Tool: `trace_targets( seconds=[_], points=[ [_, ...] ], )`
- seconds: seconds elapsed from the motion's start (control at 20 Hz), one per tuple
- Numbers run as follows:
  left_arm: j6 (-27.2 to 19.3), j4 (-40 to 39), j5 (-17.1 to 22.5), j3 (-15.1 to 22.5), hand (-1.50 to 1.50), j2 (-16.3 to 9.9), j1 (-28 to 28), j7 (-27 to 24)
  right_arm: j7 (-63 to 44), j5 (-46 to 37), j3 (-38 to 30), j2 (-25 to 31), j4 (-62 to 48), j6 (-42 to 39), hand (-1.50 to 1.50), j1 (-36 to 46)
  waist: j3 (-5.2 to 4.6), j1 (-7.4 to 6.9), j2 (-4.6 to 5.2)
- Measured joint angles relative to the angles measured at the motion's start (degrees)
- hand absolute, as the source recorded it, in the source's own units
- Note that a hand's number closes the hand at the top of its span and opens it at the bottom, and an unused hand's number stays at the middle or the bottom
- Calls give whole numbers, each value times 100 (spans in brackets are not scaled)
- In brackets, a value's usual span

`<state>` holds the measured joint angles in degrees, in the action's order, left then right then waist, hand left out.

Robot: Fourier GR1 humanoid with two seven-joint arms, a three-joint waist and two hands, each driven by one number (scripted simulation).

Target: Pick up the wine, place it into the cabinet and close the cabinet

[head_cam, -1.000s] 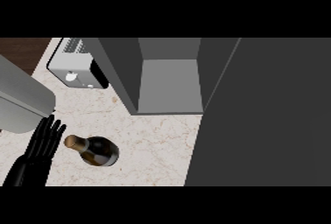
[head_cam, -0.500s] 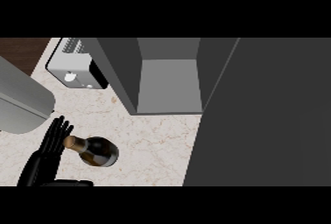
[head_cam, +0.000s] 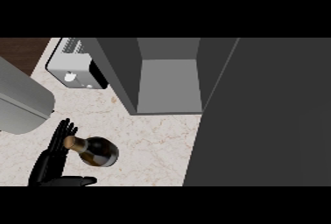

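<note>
The left hand shows at the lower left of the head view, palm facing the wine bottle. Its fingers are straight and released, extended upward along the bottle's left side. The cork-coloured top of the bottle lies against or directly in front of those fingers; actual contact cannot be confirmed from this angle. The thumb points to the right, below the bottle and apart from it. Nothing is clasped.

The wine bottle stands upright on the table, seen from above as a dark round body with a tan neck. It sits immediately right of the fingers, between them and the thumb.

The cabinet lies up and to the right of the fingers, well apart from them. Its interior is exposed and shows a pale grey floor between darker side walls. The cabinet door is a broad dark panel filling the area to the far right of the fingers, running the full height of the scene.

Above the fingers, near the top left, a white toaster rests on the table. A large grey rounded body sits just above and left of the fingertips.

The right hand does not appear.
</note>
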<state>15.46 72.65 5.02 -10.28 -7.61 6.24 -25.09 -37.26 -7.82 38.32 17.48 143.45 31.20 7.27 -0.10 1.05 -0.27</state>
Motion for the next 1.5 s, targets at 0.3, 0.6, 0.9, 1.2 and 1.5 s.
trace_targets(
  seconds=[0.3,0.6,0.9,1.2,1.5],
  points=[
    [312,-1003,73,-22,-150,4,-464,-228,59,13,-12,102,-8,94,-150,13,-1,8,4],
    [552,-1459,57,66,-150,53,-599,-461,-66,-3,-38,180,-10,165,-150,152,-1,-15,3],
    [548,-2021,-95,98,-150,89,-824,-897,-73,-13,42,253,-6,208,-150,134,1,-14,4],
    [578,-2426,-25,-2,150,180,-1026,-1301,-46,-56,158,353,-2,362,-150,112,-1,-1,-2],
    [536,-2495,27,-28,150,210,-1172,-1336,-128,-74,188,394,-10,451,-150,176,1,-14,-3]
  ],
)
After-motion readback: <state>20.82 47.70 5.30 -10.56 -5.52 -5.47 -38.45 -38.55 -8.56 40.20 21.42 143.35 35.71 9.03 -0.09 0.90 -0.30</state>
